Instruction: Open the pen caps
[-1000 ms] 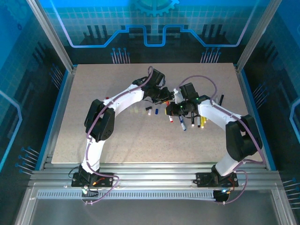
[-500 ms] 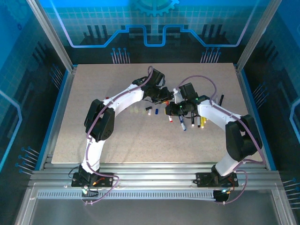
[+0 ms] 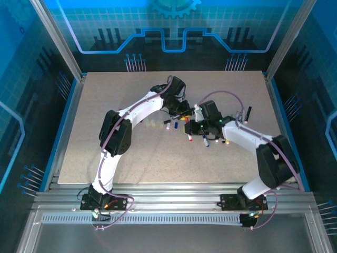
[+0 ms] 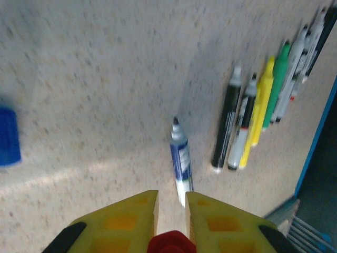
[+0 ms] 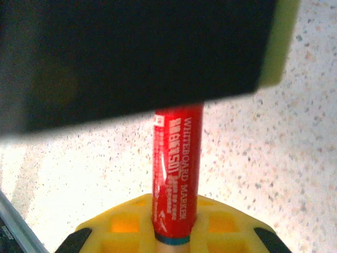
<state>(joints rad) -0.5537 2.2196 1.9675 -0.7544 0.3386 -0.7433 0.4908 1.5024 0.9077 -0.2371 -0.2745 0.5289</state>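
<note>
My right gripper (image 5: pixel 176 211) is shut on a red pen (image 5: pixel 177 163) marked WHITEBOARD MARKER; its far end is hidden behind a dark body across the top of that view. In the left wrist view my left gripper (image 4: pixel 171 199) is shut on a red pen cap (image 4: pixel 171 243), of which only the end shows between the yellow fingers (image 4: pixel 131 216). From above, the left gripper (image 3: pixel 182 113) and right gripper (image 3: pixel 190 128) stand close together mid-table. An uncapped blue pen (image 4: pixel 180 161) lies just ahead of the left fingers.
A row of uncapped pens lies to the right: black (image 4: pixel 226 126), grey (image 4: pixel 242 132), yellow (image 4: pixel 261 110), green (image 4: pixel 279 79). A loose blue cap (image 4: pixel 8 137) lies at left. From above, loose caps (image 3: pixel 167 125) lie left of the grippers. A blue rim (image 4: pixel 318 137) bounds the table.
The right arm has shifted slightly and its gripper still holds the red pen. The left arm has shifted slightly. The two grippers now stand a little apart.
</note>
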